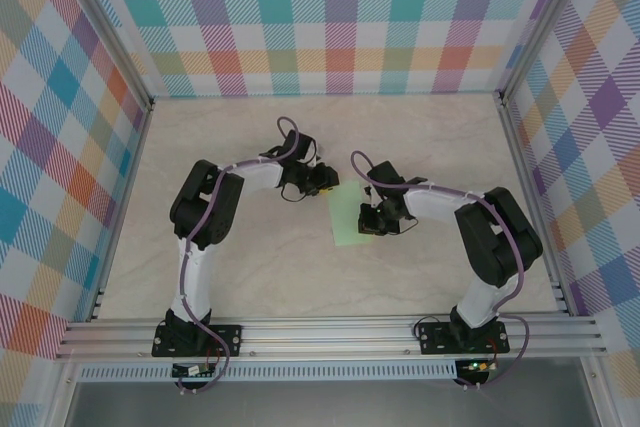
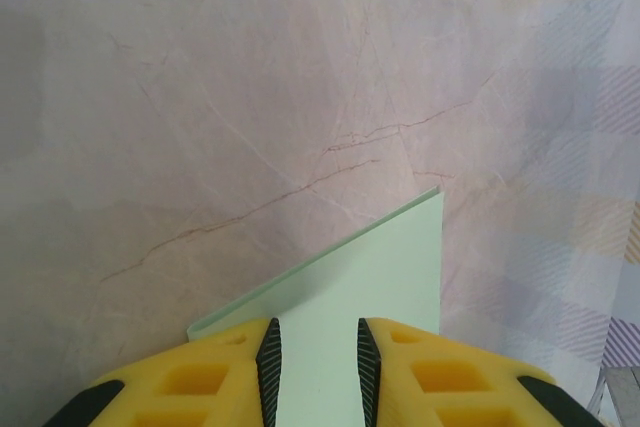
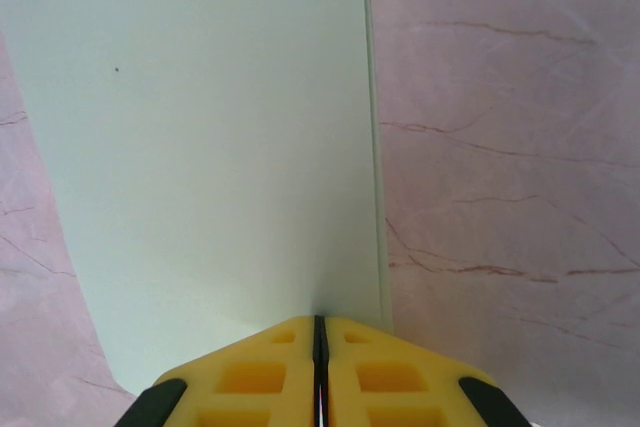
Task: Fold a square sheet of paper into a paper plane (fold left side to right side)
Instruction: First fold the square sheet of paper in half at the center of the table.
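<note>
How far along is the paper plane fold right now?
Done: the square sheet of paper looks folded over once, with a doubled edge showing along one side. In hand: the right gripper, shut, sits by that edge; the left gripper is open over the sheet. Left: no pointed plane shape yet.

The yellow, black-padded left pincer hangs with its jaws parted over a thin pale mint-green paper sheet lying on the pinkish marble-patterned counter.
</note>
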Robot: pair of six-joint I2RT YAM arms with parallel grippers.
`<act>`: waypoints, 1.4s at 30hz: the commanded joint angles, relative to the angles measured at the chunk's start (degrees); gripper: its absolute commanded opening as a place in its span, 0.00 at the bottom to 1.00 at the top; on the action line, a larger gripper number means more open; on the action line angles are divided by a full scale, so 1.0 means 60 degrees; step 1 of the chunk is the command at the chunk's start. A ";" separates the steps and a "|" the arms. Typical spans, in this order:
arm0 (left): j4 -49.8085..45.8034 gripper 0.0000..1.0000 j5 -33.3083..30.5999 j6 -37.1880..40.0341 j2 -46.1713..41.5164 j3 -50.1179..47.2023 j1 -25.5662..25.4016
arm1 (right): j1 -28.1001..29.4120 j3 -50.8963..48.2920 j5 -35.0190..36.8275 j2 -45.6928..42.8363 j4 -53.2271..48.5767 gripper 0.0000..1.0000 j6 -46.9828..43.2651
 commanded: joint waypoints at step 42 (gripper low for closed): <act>0.0431 0.58 -0.2494 0.0210 -0.6444 -0.5610 -0.0154 | 0.1918 0.0657 0.1782 -0.0180 -0.1327 1.00 0.0813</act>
